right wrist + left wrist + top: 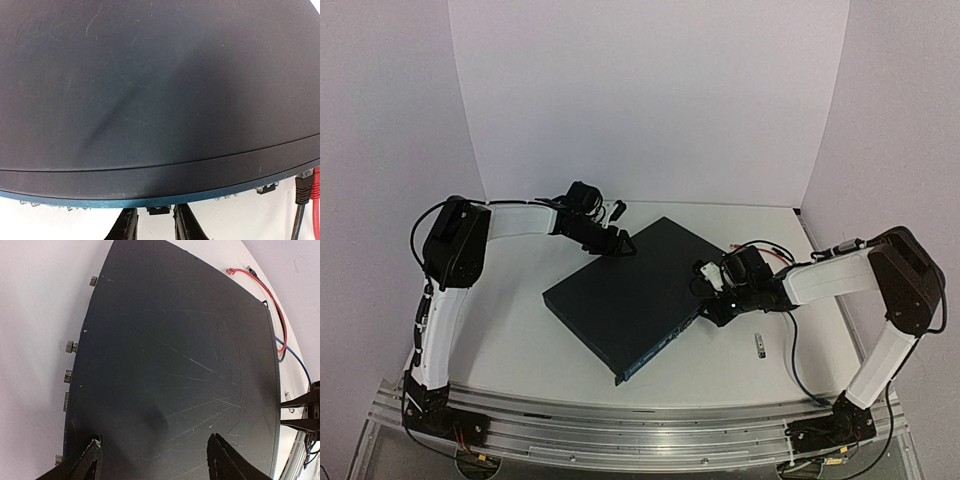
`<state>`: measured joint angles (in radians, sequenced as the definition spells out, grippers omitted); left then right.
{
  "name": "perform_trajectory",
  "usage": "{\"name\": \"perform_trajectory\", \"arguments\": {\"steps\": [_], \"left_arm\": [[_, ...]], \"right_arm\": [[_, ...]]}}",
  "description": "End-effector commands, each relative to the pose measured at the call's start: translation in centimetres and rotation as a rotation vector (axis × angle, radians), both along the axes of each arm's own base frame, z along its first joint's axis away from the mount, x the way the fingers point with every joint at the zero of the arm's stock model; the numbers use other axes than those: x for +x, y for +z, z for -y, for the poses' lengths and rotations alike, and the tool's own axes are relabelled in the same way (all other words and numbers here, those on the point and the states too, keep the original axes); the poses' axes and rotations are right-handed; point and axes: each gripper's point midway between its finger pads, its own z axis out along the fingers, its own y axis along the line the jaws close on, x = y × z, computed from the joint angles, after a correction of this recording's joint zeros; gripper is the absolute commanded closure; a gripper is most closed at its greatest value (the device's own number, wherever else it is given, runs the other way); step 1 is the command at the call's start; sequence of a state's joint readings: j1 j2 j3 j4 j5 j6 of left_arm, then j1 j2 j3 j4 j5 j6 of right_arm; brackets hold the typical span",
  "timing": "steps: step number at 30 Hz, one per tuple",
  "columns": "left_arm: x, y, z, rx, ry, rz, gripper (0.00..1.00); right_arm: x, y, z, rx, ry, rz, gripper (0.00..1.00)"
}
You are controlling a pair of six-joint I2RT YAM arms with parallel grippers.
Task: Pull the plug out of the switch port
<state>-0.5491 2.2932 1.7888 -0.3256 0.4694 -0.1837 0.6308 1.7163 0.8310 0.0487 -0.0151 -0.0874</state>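
The switch (630, 295) is a flat dark box lying askew mid-table, its socket face turned toward the near right. A small dark plug (159, 210) sticks out of that teal-edged face. My right gripper (154, 214) straddles the plug, one finger on each side, and a thin gap shows on both sides. In the top view this gripper (705, 292) is at the switch's right edge. My left gripper (154, 438) is open wide over the switch's top (170, 365) at its far corner (620, 243), with nothing between the fingers.
A black cable (301, 187) and a red cable (316, 190) hang by the socket face right of the plug. Red wire (265, 295) and blue wire (297, 365) trail past the switch's right side. A small silver piece (760, 345) lies on the table near the right arm.
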Motion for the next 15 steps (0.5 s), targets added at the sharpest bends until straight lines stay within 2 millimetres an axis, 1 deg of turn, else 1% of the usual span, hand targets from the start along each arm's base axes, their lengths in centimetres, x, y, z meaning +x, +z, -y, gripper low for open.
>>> {"name": "perform_trajectory", "arguments": {"steps": [1, 8, 15], "left_arm": [[-2.05, -7.04, -2.82, 0.163, 0.054, -0.186, 0.28], [-2.07, -7.17, -2.68, 0.160, 0.048, -0.188, 0.29], [-2.11, -7.22, -2.74, 0.164, 0.048, -0.190, 0.29]], "right_arm": [[0.65, 2.34, -0.60, 0.028, 0.023, 0.053, 0.77], [0.53, 2.46, -0.91, 0.022, 0.037, 0.050, 0.79], [0.64, 2.39, -0.94, -0.020, 0.040, 0.066, 0.81]]}}
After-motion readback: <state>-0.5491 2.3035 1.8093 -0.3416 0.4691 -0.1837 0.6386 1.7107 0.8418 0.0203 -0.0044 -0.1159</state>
